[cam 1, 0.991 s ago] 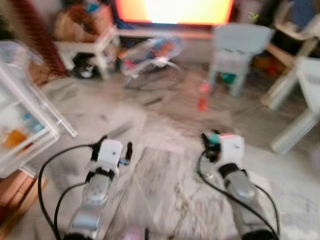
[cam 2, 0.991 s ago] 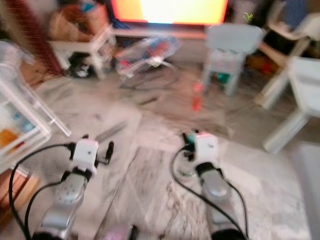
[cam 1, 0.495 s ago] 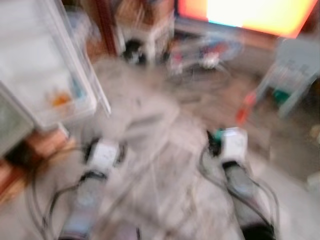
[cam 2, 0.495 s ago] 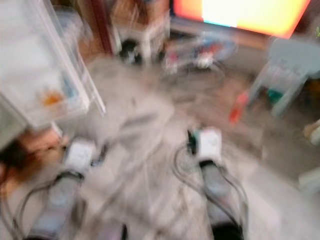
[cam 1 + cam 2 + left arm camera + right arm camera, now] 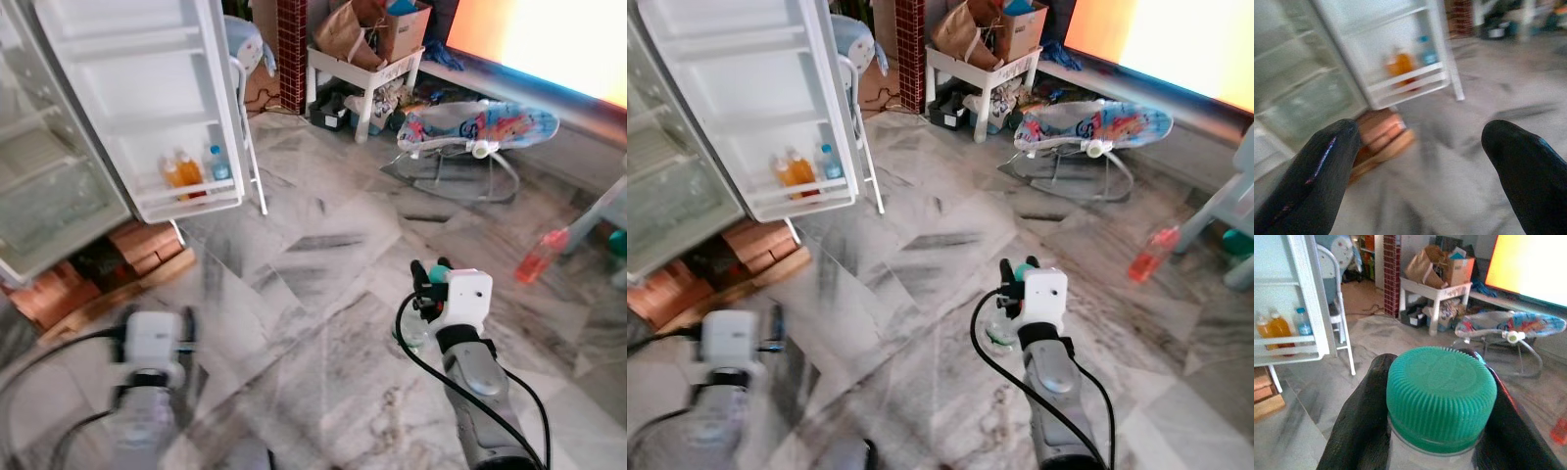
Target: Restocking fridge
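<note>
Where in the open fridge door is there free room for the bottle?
The upper door shelves look bare. The bottom door shelf is crowded at its outer end by bottles. The right claw holds the green-capped bottle.

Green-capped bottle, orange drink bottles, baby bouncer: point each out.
green-capped bottle [image 5: 1441,392], right wrist view, on its ribbed cap.
orange drink bottles [image 5: 180,172], left eye view, on their bodies.
baby bouncer [image 5: 477,124], left eye view, on its seat.
</note>
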Motion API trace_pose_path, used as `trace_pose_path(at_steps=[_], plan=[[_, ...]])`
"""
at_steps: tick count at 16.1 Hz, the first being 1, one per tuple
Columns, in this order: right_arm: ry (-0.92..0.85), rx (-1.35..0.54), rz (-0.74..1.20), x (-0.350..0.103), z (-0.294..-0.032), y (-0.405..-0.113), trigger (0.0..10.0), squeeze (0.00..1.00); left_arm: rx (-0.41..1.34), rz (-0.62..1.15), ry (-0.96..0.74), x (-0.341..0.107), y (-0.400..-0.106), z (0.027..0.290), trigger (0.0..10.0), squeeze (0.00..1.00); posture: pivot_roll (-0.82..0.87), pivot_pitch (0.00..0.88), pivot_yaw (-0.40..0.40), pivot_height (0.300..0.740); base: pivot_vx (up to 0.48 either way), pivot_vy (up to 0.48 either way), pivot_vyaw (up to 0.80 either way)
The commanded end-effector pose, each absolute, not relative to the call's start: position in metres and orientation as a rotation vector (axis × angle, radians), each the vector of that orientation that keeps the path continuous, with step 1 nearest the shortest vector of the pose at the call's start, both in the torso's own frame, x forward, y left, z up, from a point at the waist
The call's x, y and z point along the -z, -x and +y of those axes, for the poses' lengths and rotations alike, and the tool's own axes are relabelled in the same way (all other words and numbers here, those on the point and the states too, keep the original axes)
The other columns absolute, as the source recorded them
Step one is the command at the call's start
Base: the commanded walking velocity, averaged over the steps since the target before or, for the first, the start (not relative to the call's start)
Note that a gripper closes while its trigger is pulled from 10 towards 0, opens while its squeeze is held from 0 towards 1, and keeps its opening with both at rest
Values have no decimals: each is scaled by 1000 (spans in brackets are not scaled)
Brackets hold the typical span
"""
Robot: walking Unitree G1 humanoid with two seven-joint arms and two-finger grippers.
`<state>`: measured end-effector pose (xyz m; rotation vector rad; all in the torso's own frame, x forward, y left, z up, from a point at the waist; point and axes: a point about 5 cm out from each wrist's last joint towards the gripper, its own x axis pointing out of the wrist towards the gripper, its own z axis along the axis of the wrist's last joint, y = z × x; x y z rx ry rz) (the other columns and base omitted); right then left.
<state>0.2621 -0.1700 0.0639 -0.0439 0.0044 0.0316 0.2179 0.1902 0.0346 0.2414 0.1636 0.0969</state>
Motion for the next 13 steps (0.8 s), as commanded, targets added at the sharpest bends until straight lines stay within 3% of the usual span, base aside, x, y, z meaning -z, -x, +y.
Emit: trace_pose_path(at_steps=[1,8,13], plan=[[44,-19,4,-66,-175,-264,10000,0,-73,158,-234,-38,-220,187,10000,0,183,71,-61,740,0,0,0],[25,78,-17,-64,-180,-261,10000,0,81,137,-254,-44,-247,168,10000,0,104,38,49,740,0,0,0],[39,94,-18,-64,-179,-258,10000,0,152,102,-281,-52,-262,159,10000,0,75,54,11,740,0,0,0]])
